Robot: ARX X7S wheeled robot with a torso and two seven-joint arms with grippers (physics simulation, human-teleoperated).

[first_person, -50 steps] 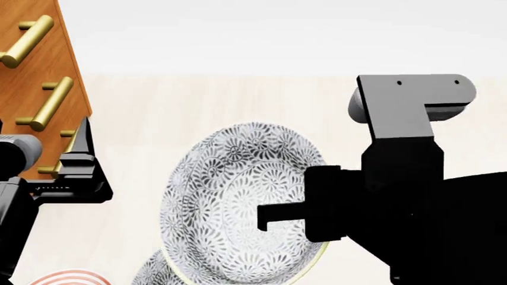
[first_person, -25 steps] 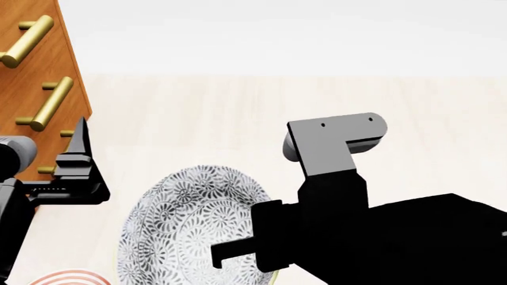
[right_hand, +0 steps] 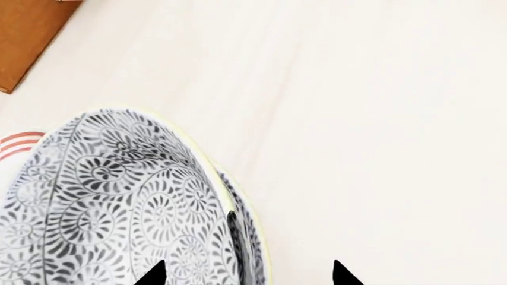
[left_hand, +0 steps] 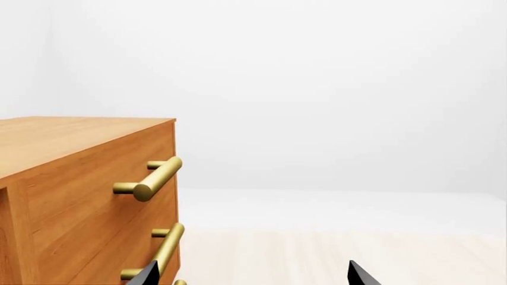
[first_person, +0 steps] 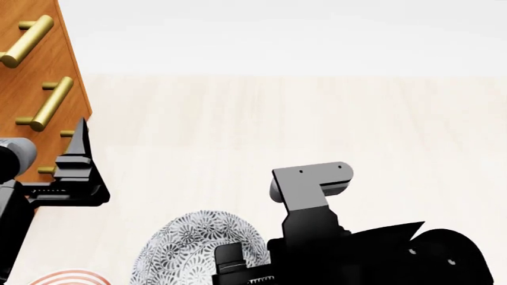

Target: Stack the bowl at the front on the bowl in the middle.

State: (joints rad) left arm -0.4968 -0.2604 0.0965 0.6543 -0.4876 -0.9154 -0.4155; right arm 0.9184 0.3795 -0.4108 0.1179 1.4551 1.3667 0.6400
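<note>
- Nearest, at the bottom left edge of the head view, a red-ringed dish peeks in; the right wrist view shows it just left of the bowls.
- The patterned bowl sits low centre, nested over a second patterned bowl whose rim shows just to its right.
- The right gripper hangs at the bowl's right edge, its fingertips spread apart; whether they touch the rim I cannot tell.
- The pale table runs away behind.
- The left gripper hovers at the left, fingertips spread wide, holding nothing.
- Farthest left stands a wooden drawer cabinet with brass handles.
</note>
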